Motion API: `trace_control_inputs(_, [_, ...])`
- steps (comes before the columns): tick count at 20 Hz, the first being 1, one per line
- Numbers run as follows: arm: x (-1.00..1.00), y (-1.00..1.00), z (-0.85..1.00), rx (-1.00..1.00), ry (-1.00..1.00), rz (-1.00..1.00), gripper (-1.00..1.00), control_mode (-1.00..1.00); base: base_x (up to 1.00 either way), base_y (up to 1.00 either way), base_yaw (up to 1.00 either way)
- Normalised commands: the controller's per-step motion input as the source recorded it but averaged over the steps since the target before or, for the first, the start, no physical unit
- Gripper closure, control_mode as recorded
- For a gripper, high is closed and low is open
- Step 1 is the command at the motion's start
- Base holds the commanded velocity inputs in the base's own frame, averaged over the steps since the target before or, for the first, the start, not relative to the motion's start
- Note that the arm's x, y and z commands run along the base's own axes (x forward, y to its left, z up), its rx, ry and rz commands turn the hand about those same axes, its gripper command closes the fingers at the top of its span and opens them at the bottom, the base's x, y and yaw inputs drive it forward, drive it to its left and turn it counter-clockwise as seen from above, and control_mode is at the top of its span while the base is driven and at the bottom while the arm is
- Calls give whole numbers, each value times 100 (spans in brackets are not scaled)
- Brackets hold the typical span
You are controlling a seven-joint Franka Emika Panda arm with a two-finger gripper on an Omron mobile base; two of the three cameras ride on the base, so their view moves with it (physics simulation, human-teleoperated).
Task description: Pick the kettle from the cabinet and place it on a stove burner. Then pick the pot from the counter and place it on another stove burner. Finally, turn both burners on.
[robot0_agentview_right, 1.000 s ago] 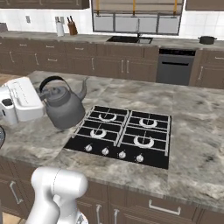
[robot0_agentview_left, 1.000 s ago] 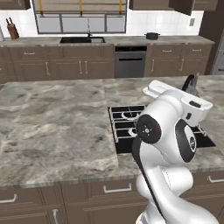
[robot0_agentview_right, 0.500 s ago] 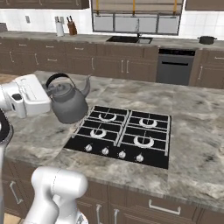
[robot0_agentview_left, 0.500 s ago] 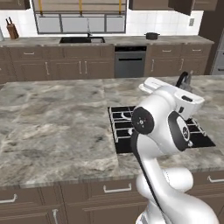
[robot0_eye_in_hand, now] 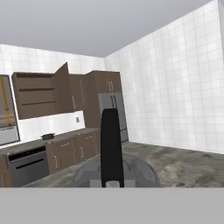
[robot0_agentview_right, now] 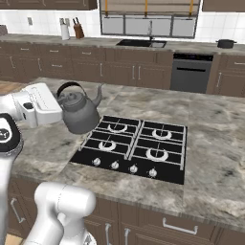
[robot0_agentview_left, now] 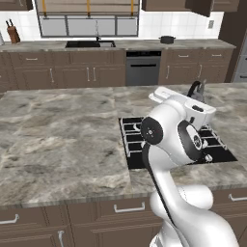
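One kettle (robot0_agentview_right: 79, 111), one pot (robot0_agentview_right: 226, 43), four burners (robot0_agentview_right: 136, 139)

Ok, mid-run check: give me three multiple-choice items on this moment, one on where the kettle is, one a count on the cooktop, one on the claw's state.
1. Where is the squat grey metal kettle with the black arched handle?
A. on the far counter by the sink
B. held above the marbled counter at the left edge of the black cooktop
C. inside the open dark brown wall cabinet

2. How many round silvery burner rings does the cooktop have?
A. two
B. four
C. six

3. What is the claw doing?
A. shut on the kettle's handle
B. open above a burner
C. shut on the low charcoal-black pot

Answers: 1 B, the right base view shows it aloft beside the cooktop; 2 B, four rings show there; 3 A, the hand view shows the black handle at the fingertips.
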Motion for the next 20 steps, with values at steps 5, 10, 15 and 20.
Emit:
trace_control_inputs(5, [42,3,-12,0,0,0,100,-100,0,0,0])
trace_control_inputs(10, [47,9,-10,0,0,-2,100,-100,0,0,0])
trace_control_inputs(15, [50,8,-17,0,0,-3,100,-100,0,0,0])
trace_control_inputs(20, [47,6,-22,0,-3,-5,100,-100,0,0,0])
